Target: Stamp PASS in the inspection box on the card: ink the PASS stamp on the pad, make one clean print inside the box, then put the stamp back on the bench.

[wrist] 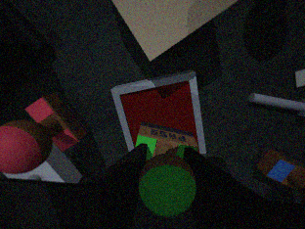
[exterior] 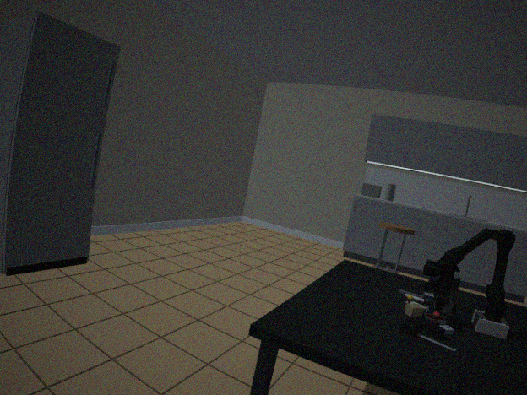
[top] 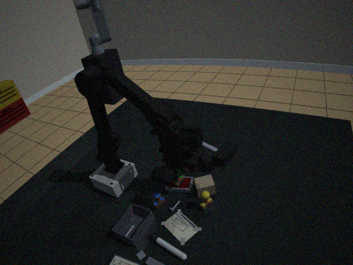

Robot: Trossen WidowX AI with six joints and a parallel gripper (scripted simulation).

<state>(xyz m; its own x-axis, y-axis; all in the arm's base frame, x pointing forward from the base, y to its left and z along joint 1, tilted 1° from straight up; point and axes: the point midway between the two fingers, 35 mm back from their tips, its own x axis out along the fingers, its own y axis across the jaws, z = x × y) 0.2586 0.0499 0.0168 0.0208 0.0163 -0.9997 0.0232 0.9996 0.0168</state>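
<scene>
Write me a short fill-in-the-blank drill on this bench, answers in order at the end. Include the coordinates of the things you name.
The jaws are closed on the stamp with the ____ knob.
The ink pad (top: pixel 188 182) (wrist: pixel 158 110) has a ____ inking surface.
The stamp with the yellow knob (top: pixel 205 196) stands beside a tan ____.
The word on the held stamp reads ____.

Missing words: green; red; block; PASS.

Top view, lower left: paper sheet (top: pixel 121 260) cut off by bottom edge. Gray flat piece (top: pixel 154 261) beside it, also cut. Left edge cropped yellow-and-red sign (top: pixel 14 103). Print on both too small to read.

Wrist view: red ball-topped stamp (wrist: pixel 20 147) cut by left edge; tan block (wrist: pixel 166 24) cropped at top. Green stamp's (wrist: pixel 167 190) underside hidden.

Exterior view, lower right: table (exterior: pixel 332 314) ran out of frame; small items blurred.
</scene>
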